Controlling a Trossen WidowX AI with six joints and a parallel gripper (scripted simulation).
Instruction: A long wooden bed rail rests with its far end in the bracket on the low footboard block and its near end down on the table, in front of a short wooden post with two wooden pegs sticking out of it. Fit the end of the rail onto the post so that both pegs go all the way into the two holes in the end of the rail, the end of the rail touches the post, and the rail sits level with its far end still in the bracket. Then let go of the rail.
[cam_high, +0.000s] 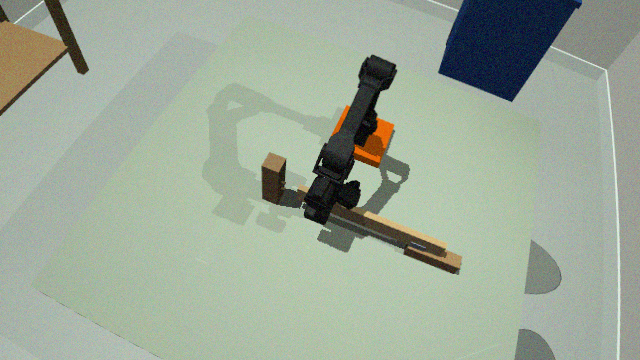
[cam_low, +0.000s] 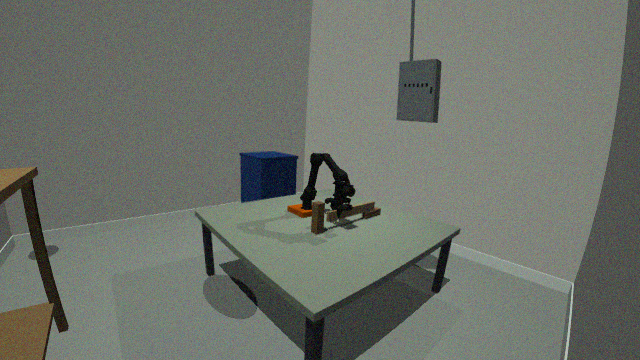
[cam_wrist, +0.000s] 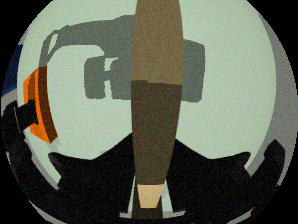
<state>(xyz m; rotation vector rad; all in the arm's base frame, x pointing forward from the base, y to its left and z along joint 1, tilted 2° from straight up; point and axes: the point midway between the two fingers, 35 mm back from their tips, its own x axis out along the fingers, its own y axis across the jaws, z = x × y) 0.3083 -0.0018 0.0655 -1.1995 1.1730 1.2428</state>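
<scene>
The long wooden rail (cam_high: 400, 231) (cam_low: 358, 210) (cam_wrist: 157, 63) runs from the low footboard block (cam_high: 434, 261) (cam_low: 373, 213) toward the short wooden post (cam_high: 273, 177) (cam_low: 318, 218). Its far end sits at the bracket (cam_high: 417, 246) on the block. Its near end is close to the post, with a small shadowed gap between them. I cannot make out the pegs. My gripper (cam_high: 320, 206) (cam_low: 339, 208) (cam_wrist: 149, 133) is shut on the rail near that end. In the wrist view the rail runs straight up the middle from between the fingers.
The arm's orange base (cam_high: 374, 144) (cam_low: 299, 211) stands behind the rail on the pale green table (cam_high: 150, 250) (cam_low: 320, 270). A blue bin (cam_high: 505, 45) (cam_low: 268, 175) stands on the floor beyond the table. A wooden table (cam_high: 25, 55) is at the far left.
</scene>
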